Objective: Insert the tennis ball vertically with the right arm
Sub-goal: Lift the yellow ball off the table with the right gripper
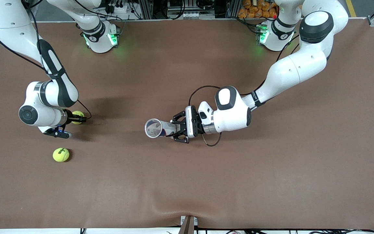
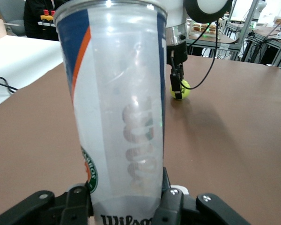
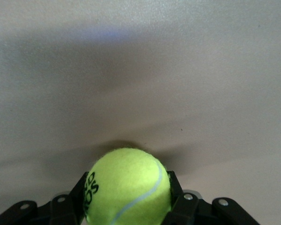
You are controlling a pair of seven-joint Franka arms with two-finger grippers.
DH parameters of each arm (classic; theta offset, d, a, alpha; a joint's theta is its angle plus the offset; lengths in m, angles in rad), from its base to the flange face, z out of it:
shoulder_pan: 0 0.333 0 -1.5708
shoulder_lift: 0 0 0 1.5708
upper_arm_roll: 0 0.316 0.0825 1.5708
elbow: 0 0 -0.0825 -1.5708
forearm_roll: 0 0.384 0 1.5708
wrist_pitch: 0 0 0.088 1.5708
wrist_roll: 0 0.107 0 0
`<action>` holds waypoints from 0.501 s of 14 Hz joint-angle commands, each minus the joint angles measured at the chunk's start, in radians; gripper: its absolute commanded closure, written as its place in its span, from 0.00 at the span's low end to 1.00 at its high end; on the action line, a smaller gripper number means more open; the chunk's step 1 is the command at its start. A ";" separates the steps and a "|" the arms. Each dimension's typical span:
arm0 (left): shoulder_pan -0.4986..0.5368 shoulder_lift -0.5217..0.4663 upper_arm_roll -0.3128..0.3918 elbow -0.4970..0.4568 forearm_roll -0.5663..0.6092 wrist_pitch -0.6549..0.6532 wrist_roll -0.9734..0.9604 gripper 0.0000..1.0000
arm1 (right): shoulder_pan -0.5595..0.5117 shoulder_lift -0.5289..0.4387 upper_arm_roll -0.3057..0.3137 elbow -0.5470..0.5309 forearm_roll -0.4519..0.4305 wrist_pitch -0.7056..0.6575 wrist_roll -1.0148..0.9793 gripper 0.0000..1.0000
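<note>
In the front view the right end effector (image 1: 76, 119) sits low at the right arm's end of the brown surface (image 1: 187, 182), its fingers clamped on a tennis ball (image 1: 77, 117), while a second ball (image 1: 61, 154) lies loose on the surface, nearer the camera. The left end effector (image 1: 178, 129) is closed around a clear ball can (image 1: 159, 128) near the middle, the can's open mouth facing mostly upward but tilted toward the right arm; a vertical drop could fail unless the can is straightened first, and how far it tilts is hard to judge from above. The left wrist view shows the can (image 2: 114, 108) gripped near its base, its bottom cut off by the frame edge, so a nudge at the rim could pivot it. In the right wrist view the ball (image 3: 129, 187) is pinched between the fingers (image 3: 79, 194); its lower edge is cut off, so grip depth is unclear and it could squirt out.
</note>
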 commanded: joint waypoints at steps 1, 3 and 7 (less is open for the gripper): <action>0.017 0.037 -0.024 0.008 -0.026 0.007 0.026 0.50 | -0.013 -0.050 0.015 -0.005 0.025 -0.024 -0.008 1.00; 0.010 0.047 -0.040 0.006 -0.027 0.007 0.043 0.49 | -0.002 -0.101 0.024 0.028 0.031 -0.119 -0.008 1.00; 0.023 0.047 -0.041 0.010 -0.039 0.005 0.049 0.50 | 0.006 -0.197 0.074 0.155 0.045 -0.319 -0.006 1.00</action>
